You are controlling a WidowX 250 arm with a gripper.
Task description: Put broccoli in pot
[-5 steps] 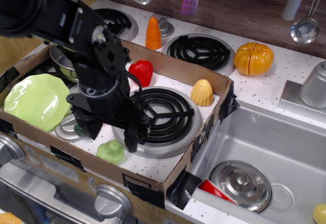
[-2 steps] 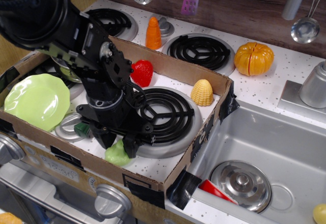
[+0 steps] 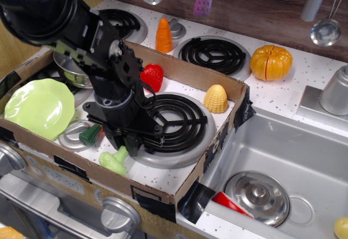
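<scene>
Since a moment ago the broccoli point(image 3: 115, 161) has tipped over: it now lies on its side on the speckled white stovetop, stem pointing up toward the gripper point(image 3: 126, 148), where before it sat between the fingers. From my seat I see the black fingers drawn close together right at the stem tip, but I cannot tell whether they pinch it or merely touch.

The arm's bulk blocks much of my view. It hides most of the pot point(image 3: 69, 70), of which only a shiny steel rim and a slice of wall show at the back left of the cardboard box point(image 3: 187, 71). A dark green stem end point(image 3: 89, 134) pokes out beside the arm, its body hidden.

The box walls frame a black coil burner point(image 3: 176, 120) in a grey metal ring. Inside it also sit a glossy red strawberry point(image 3: 151, 77), a ribbed yellow toy point(image 3: 216, 98) and a scalloped light-green plate point(image 3: 39, 107). Behind the box stand an orange cone toy point(image 3: 163, 35) and a segmented orange pumpkin point(image 3: 271, 62). To the right a steel sink point(image 3: 304, 157) holds a domed lid point(image 3: 257, 196) with a knob.
</scene>
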